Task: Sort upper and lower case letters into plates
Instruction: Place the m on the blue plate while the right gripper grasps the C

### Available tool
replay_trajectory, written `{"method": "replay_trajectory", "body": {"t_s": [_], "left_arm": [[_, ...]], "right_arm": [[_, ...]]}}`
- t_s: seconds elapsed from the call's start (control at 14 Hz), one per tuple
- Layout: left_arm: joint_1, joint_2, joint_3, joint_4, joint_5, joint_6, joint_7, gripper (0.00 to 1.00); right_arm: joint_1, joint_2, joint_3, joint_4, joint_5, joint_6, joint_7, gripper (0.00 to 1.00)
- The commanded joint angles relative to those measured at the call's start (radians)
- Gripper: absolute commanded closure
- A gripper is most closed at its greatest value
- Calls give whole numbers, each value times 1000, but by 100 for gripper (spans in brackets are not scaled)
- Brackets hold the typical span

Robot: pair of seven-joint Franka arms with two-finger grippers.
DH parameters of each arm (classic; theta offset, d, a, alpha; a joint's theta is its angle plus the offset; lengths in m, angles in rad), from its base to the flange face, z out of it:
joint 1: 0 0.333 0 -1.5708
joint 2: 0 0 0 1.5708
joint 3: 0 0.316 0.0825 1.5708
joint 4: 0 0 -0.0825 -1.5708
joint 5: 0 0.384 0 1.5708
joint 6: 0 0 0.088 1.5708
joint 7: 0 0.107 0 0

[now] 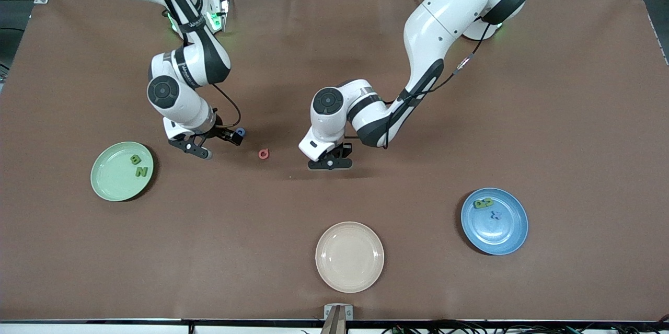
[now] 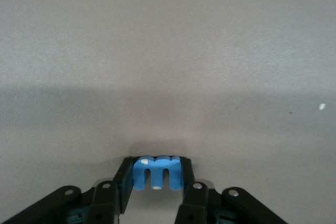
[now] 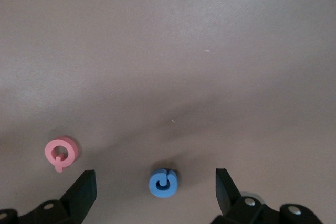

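My left gripper (image 1: pixel 330 163) (image 2: pixel 157 177) is down at the table's middle, its jaws shut against both sides of a blue letter m (image 2: pixel 157 172). Over a round blue letter (image 1: pixel 240 131) (image 3: pixel 163 182) my right gripper (image 1: pixel 218 146) (image 3: pixel 155 190) stands open, a finger on either side and neither touching it. A red letter Q (image 1: pixel 264 154) (image 3: pixel 62 151) lies on the cloth between the two grippers. The mint green plate (image 1: pixel 107 180) holds a green B (image 1: pixel 135 159) and a green N (image 1: pixel 141 171). The blue plate (image 1: pixel 502 237) holds green letters (image 1: pixel 483 202) and a blue x (image 1: pixel 495 215).
A cream-beige plate (image 1: pixel 349 256) sits near the table's front edge, nearer to the front camera than the left gripper. The brown cloth (image 1: pixel 418 177) covers the whole table.
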Motion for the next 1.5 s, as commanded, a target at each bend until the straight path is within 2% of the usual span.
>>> {"method": "replay_trajectory", "body": {"t_s": [0.0,0.29,0.43,0.64,0.79,1.0,1.22,1.43], "left_arm": [[1,-27,12,14,7,-50,0,99],[119,-145,10,-6,16,-186,8,99],[191,-185,3,-15,16,-210,37,100],[311,-243,0,-26,13,-259,205,98],[382,-266,0,-55,5,-267,306,98],[497,-280,-2,-83,2,-267,458,97],[599,-269,-2,-133,5,-247,555,97],[701,-228,0,-176,5,-127,620,94]], "right_arm": [[25,-21,-10,-65,25,58,12,0],[51,23,-9,-67,66,69,23,1],[52,34,-9,-67,66,69,23,7],[63,56,-9,-65,66,86,23,15],[66,66,-9,-65,66,104,23,24],[75,91,-9,-64,68,133,23,29],[92,102,-9,-64,68,152,23,43],[92,102,-9,-64,68,152,23,65]]}}
